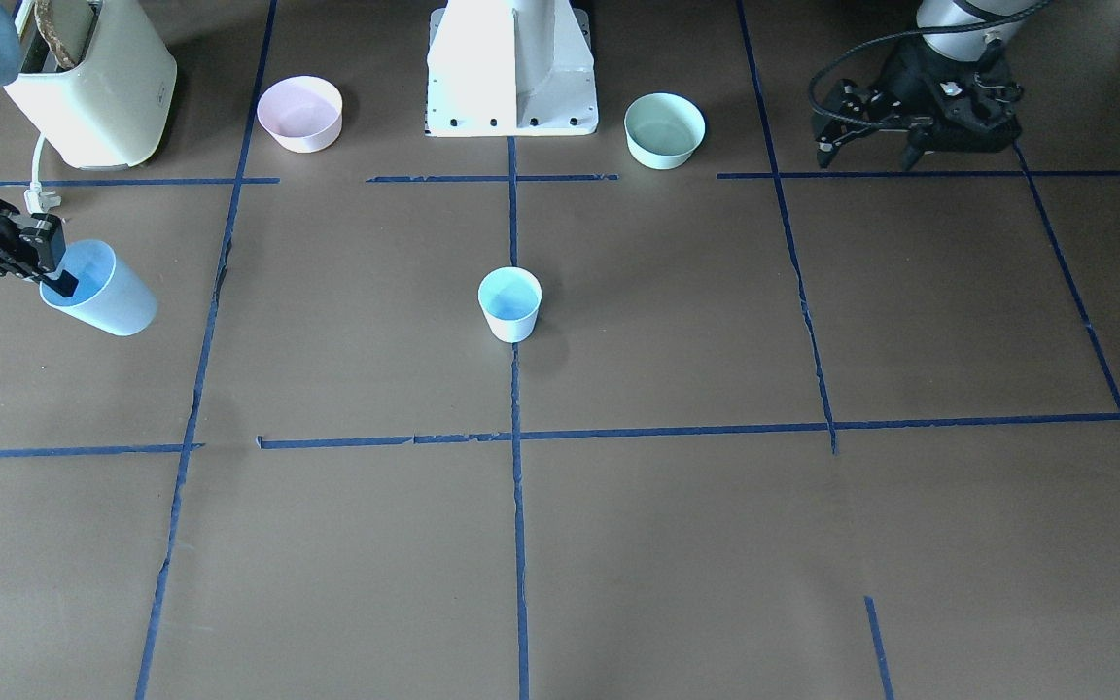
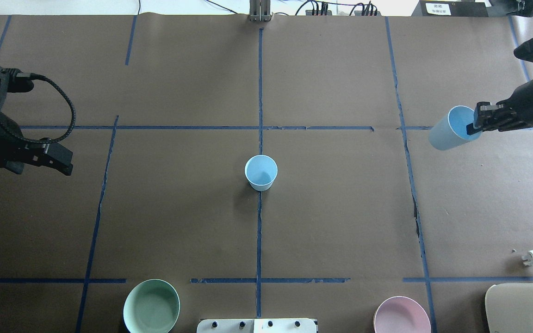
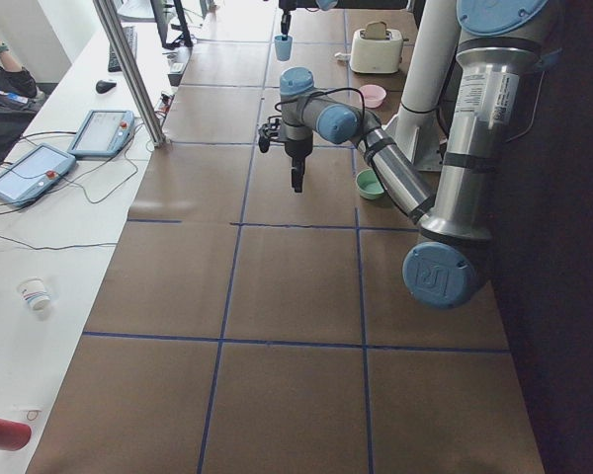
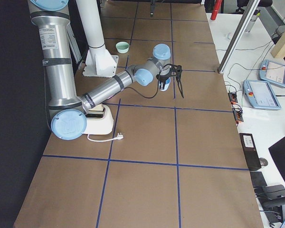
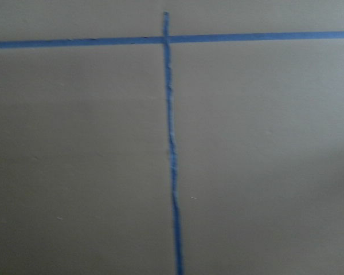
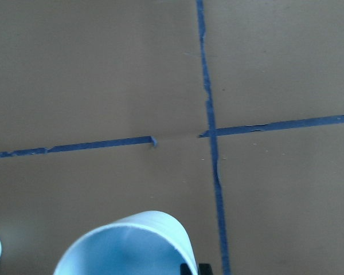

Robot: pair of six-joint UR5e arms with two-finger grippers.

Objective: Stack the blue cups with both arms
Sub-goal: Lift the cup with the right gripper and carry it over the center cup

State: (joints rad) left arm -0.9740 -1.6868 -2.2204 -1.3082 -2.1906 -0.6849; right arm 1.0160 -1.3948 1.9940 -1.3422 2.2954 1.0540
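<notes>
Tilted cup [image 2: 442,136], rim clamped in the right end effector [image 2: 472,128], hung well to the robot's right of the upright cup [image 2: 261,172] at tabletop [image 2: 340,208] centre; left end effector [image 1: 866,146] gaped empty.

A robotics lab is showing: blue tape [image 1: 518,544] is gridding the paper-covered worktop [image 2: 340,222], teach pendants [image 3: 28,173] are lying on a white bench [image 3: 40,247] well apart from the jaws

Table [image 1: 716,321]: blue cup [image 1: 509,303], pink bowl [image 1: 299,113], green bowl [image 1: 664,129], toaster [image 1: 93,87].
</notes>
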